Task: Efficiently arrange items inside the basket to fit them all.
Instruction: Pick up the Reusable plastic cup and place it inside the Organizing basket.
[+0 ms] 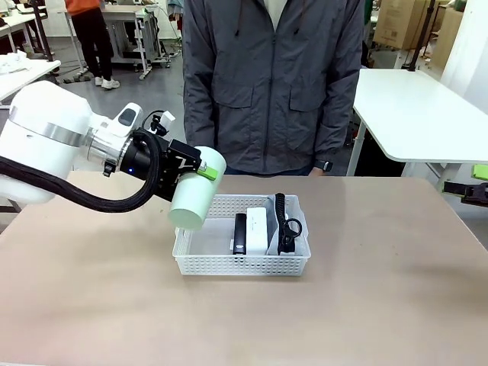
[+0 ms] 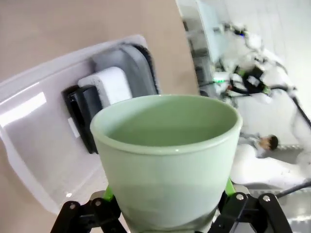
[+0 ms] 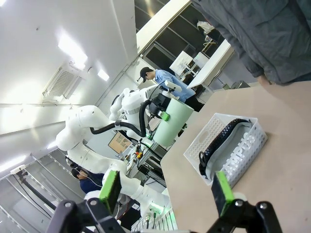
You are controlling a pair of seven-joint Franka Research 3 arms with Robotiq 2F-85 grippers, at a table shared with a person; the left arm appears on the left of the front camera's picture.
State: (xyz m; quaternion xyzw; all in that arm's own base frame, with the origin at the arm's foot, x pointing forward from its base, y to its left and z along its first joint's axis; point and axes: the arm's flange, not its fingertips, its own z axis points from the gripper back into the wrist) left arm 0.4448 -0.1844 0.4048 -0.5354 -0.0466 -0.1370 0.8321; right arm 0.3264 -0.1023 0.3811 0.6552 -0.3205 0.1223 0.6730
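Left gripper (image 1: 200, 169), jaws clamped on the cup (image 1: 197, 200), holds it tilted above the basket's (image 1: 242, 264) left end. Inside the basket: stapler (image 1: 240, 232) near the middle, box (image 1: 258, 229) just right of it, pouch (image 1: 290, 223) against the right end. Right gripper (image 3: 166, 192) well clear of the basket, jaws wide apart, nothing between them.

My left claw (image 1: 200, 174) gripped the pale green cup (image 1: 195, 191), tilted above the white basket's (image 1: 229, 263) left end; stapler (image 1: 240, 233), white box (image 1: 258, 228) and pouch (image 1: 292, 226) lay inside.
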